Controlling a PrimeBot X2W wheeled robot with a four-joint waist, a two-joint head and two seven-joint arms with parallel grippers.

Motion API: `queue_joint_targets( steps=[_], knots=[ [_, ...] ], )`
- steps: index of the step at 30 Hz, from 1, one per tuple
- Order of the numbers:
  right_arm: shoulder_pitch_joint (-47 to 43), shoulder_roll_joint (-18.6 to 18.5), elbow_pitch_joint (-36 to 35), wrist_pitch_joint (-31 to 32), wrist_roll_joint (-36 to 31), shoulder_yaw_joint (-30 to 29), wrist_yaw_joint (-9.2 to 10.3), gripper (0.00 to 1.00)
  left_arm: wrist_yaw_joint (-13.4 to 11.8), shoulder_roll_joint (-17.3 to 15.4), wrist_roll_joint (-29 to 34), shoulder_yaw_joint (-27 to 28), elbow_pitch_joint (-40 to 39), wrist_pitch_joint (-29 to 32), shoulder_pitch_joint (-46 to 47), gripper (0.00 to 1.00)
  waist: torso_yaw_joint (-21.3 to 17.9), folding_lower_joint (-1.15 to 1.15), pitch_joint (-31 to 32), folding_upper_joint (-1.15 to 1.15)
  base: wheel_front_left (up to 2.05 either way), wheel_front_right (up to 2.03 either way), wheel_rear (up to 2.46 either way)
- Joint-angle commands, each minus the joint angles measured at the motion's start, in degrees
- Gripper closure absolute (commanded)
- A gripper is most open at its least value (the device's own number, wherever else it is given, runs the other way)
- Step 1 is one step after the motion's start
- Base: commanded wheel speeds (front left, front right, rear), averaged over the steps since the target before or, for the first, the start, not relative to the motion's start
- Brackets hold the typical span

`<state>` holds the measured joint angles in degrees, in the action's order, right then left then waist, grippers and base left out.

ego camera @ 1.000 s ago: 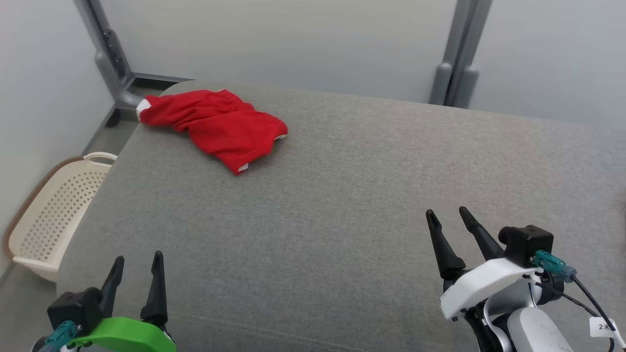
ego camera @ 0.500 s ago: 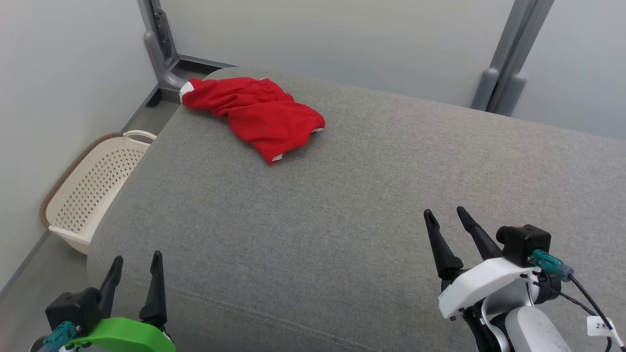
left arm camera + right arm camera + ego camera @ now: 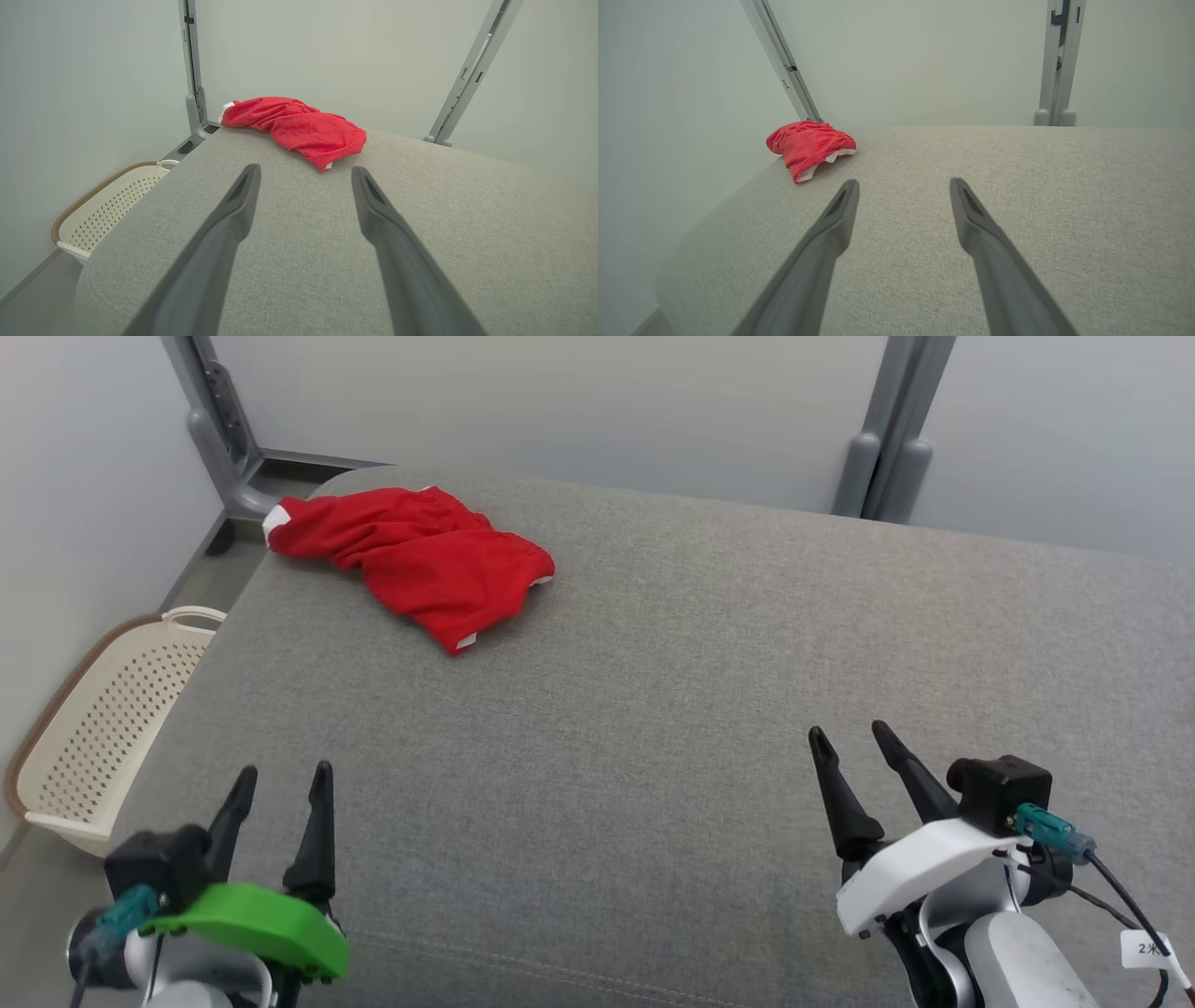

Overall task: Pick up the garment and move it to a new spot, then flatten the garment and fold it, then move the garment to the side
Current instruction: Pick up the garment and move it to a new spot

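The garment (image 3: 415, 560) is a crumpled red piece with white trim, lying at the far left corner of the grey cushioned surface (image 3: 653, 709). It also lies ahead in the left wrist view (image 3: 299, 128) and far off to the left in the right wrist view (image 3: 808, 147). My left gripper (image 3: 285, 784) stands open near the front left edge, well short of the garment, with nothing between its fingers. Near the front right, my right gripper (image 3: 850, 737) is open and empty too, far from the garment.
A cream perforated basket (image 3: 103, 728) stands on the floor left of the cushion, also in the left wrist view (image 3: 107, 210). Grey metal posts (image 3: 215, 429) (image 3: 887, 439) rise against the pale wall behind. The cushion's left edge drops off toward the basket.
The head camera swung left and back right, shifting the whole picture. My left gripper has risen a little in the view. The garment lies as before.
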<state>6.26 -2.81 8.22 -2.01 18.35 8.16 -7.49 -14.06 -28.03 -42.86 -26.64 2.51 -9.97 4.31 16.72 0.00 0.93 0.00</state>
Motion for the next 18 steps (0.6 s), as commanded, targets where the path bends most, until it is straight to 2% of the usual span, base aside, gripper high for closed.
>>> queue_joint_targets(
  steps=[1, 7, 18],
  knots=[
    [1.04, -0.18, -0.51, 0.13, -0.47, -0.31, 0.01, 0.0, 0.61, -0.55, 0.67, 0.08, 0.43, 0.64, 3.05, 0.0, -1.78, 0.0, -1.52, 0.0, 0.0, 0.0, 0.0],
    [2.78, -0.17, -1.64, 0.68, -1.31, -0.31, 0.01, 0.0, 3.79, -0.65, 0.82, 0.04, 4.67, 4.82, 15.39, 0.0, -4.86, 0.0, -5.63, 0.0, 0.0, 0.0, 0.0],
    [9.48, -0.18, -3.66, 1.41, -2.79, 1.69, 0.01, 0.0, 9.6, 5.1, -1.24, -0.26, 25.15, 9.71, 38.66, 0.0, -13.21, 0.0, -17.24, 0.0, 0.0, 0.0, 0.0]
  ],
)
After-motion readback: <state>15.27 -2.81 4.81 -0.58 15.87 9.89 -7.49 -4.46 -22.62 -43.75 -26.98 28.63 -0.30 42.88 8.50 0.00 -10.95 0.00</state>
